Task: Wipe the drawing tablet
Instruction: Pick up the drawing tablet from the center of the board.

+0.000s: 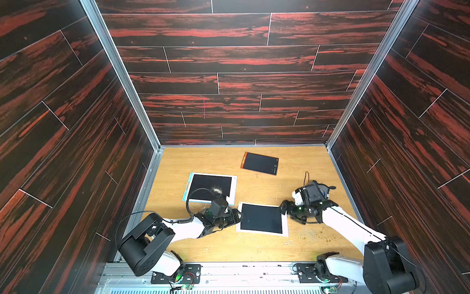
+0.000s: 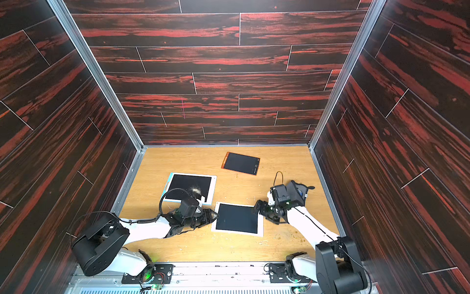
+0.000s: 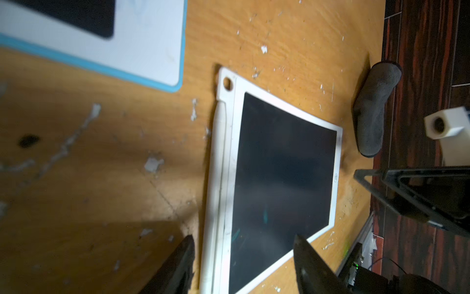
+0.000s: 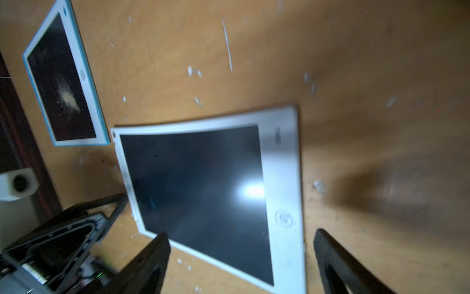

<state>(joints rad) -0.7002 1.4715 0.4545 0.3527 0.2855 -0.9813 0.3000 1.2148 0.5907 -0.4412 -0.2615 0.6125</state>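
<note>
Left wrist view shows the left hand (image 3: 244,245) partly open with nothing between its fingers. One dark fingertip (image 3: 187,252) hangs over the bare wooden surface (image 3: 101,178) just beside the stylus edge of the white-framed tablet (image 3: 279,178). The other hangs over its dark screen. I cannot tell whether either tip touches.

In both top views this tablet (image 1: 262,219) lies flat near the front middle of the surface, between the two hands. The left hand (image 1: 238,215) is at its left edge and the right hand (image 1: 282,207) at its far right corner.

The right wrist view shows the right hand (image 4: 241,236) spread wide and holding nothing, with one finger over a screen corner and the other over bare wood past the bezel.

The blue-edged tablet (image 1: 209,188) lies behind and to the left, near the white one's corner but apart from it. It has a pale powdery smear (image 4: 67,95) on its screen. The orange-edged tablet (image 1: 260,163) lies farther back, well apart.

A grey cloth (image 3: 373,112) lies crumpled on the surface beyond the white tablet's right edge, near the wall. Neither hand touches it.
</note>
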